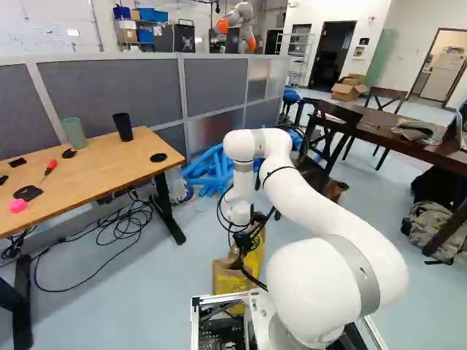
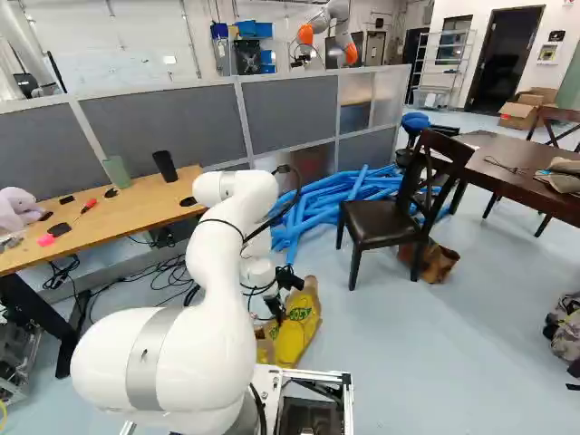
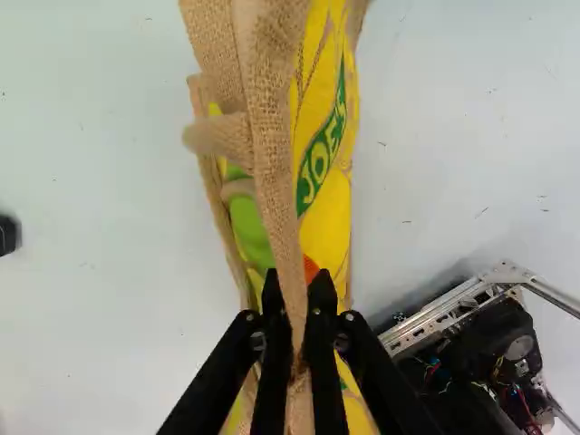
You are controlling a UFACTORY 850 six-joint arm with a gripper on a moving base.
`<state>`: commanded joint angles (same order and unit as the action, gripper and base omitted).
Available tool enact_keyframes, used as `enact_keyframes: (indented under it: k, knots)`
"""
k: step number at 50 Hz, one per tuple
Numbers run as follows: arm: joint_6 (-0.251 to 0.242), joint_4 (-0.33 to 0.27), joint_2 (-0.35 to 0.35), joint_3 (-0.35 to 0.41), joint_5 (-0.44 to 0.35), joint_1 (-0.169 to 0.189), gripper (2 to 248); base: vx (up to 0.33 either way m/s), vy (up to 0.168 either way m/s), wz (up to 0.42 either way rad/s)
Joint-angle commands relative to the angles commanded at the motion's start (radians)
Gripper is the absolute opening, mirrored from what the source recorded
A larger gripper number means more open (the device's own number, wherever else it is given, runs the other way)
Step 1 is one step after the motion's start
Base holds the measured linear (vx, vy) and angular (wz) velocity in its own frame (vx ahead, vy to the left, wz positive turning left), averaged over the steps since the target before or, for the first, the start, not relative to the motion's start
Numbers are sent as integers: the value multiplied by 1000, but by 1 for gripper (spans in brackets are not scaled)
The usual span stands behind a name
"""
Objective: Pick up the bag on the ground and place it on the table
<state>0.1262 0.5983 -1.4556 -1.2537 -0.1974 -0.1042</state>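
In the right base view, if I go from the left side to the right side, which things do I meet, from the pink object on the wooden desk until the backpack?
Pink object → red-handled tool → green cup → black cup → yellow and tan bag → dark chair → backpack

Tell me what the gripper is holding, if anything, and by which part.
The tan burlap bag with yellow and green print, held by its burlap strap, pinched in the black gripper.

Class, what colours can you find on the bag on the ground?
Bag: tan weave with yellow and green areas, best seen in the wrist view.
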Motion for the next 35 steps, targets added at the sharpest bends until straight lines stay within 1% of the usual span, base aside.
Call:
enact_keyframes:
  k: [35]
  knots:
    - [0,0,0,0,0,0,23,0,0,0]
